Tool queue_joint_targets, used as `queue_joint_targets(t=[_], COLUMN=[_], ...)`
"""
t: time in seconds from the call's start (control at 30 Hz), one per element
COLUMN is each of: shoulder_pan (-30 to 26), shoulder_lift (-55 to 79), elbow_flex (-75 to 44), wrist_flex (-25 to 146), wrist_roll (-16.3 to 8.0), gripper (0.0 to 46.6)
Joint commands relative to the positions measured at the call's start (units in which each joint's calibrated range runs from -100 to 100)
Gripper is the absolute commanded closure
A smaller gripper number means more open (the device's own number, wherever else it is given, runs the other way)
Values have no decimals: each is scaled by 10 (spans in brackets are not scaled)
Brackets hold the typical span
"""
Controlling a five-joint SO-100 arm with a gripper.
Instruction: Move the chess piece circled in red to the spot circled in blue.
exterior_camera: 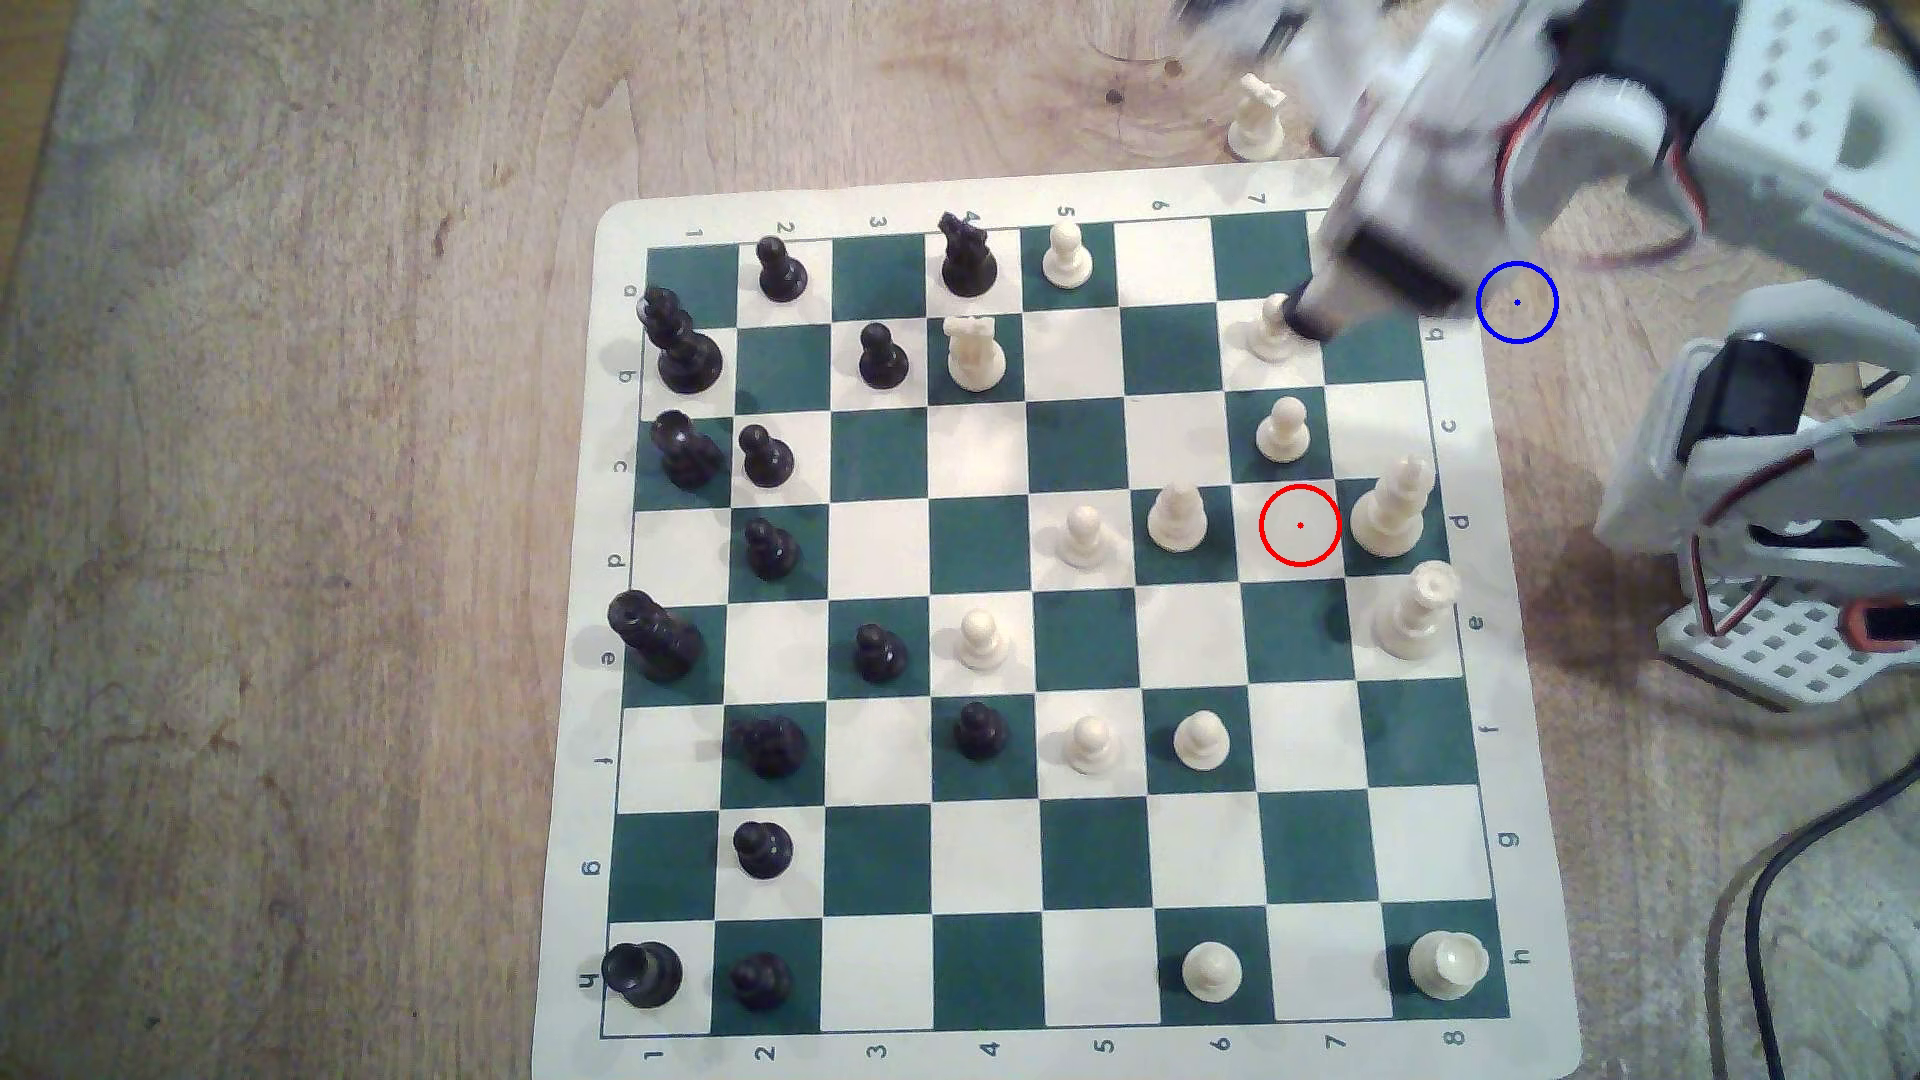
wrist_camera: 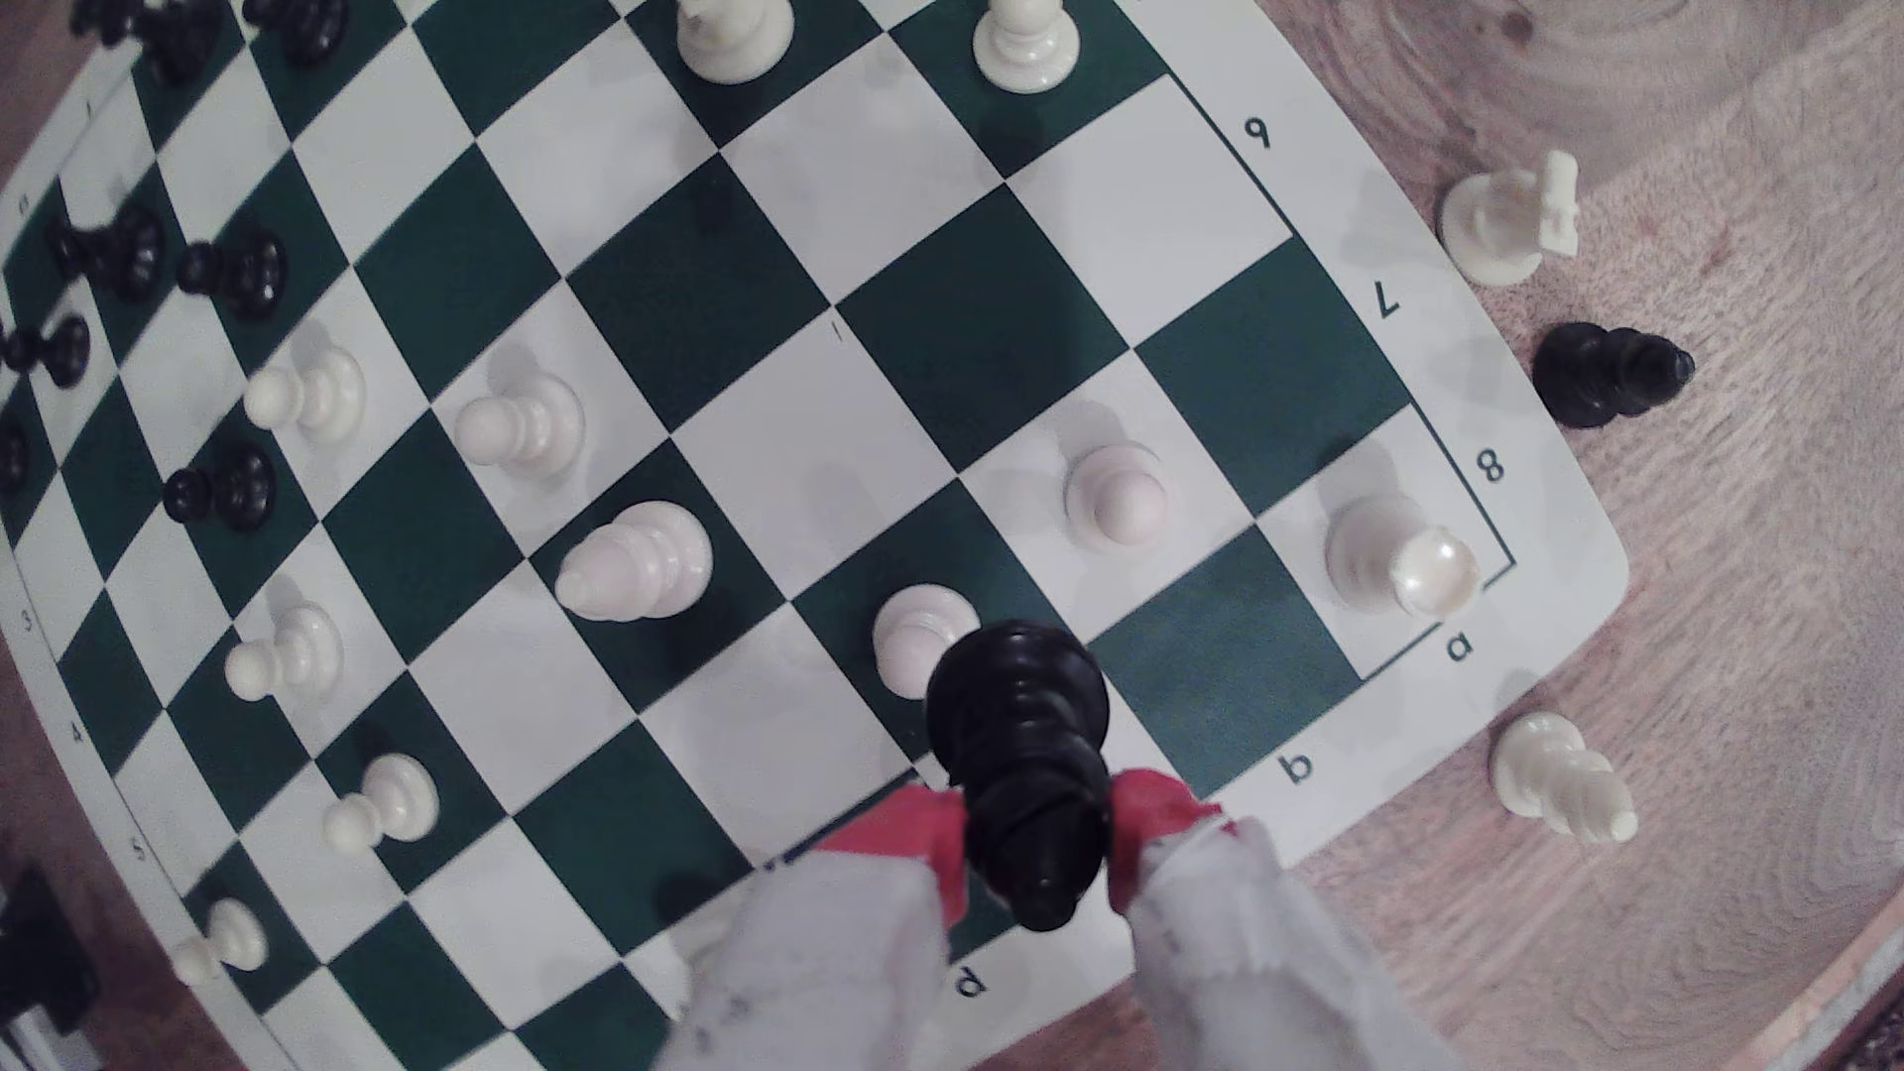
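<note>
Board (exterior_camera: 1039,623), green and cream, on wood table (exterior_camera: 312,415). Red ring (exterior_camera: 1300,525): on a bare board square. Gripper (wrist_camera: 1035,839): red-tipped jaws closed on black piece (wrist_camera: 1020,752), gripped near its top, base outward, lifted above the board's corner region. Blue ring (exterior_camera: 1517,302): bare wood, just off the board's edge, beside the arm.
</note>
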Motion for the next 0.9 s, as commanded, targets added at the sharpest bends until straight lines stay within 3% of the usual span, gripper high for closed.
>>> queue_joint_targets(t=[0.0,0.13,0.33,0.43,0.53,0.87], shoulder_pan=[62,113,238,267,280,293], shoulder_lift=[-52,-87,-128,-118,-111,-46], elbow_flex=[-34,8,129,149,172,248], wrist_flex=[42,74,52,52,51,-58], wrist_roll=[15,29,81,93,106,112], gripper=[454,455,455,456,456,457])
